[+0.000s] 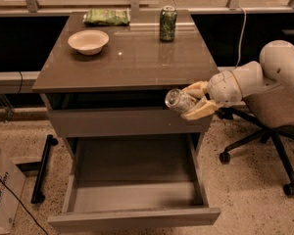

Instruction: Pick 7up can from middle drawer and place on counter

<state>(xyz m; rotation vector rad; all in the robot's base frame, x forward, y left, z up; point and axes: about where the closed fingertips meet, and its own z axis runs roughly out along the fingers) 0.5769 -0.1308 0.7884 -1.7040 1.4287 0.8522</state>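
Observation:
My gripper (190,102) is shut on the 7up can (177,100), a pale silver can held on its side with its shiny top facing left. It hangs in front of the cabinet's upper right, just below the edge of the counter (127,58). The middle drawer (137,190) stands pulled out below, its grey floor bare. My white arm reaches in from the right.
On the counter stand a darker green can (167,23) at the back, a white bowl (88,41) at the left and a green bag (107,16) at the back left. An office chair (269,126) stands right of the cabinet. A cardboard box (2,192) sits on the floor at the left.

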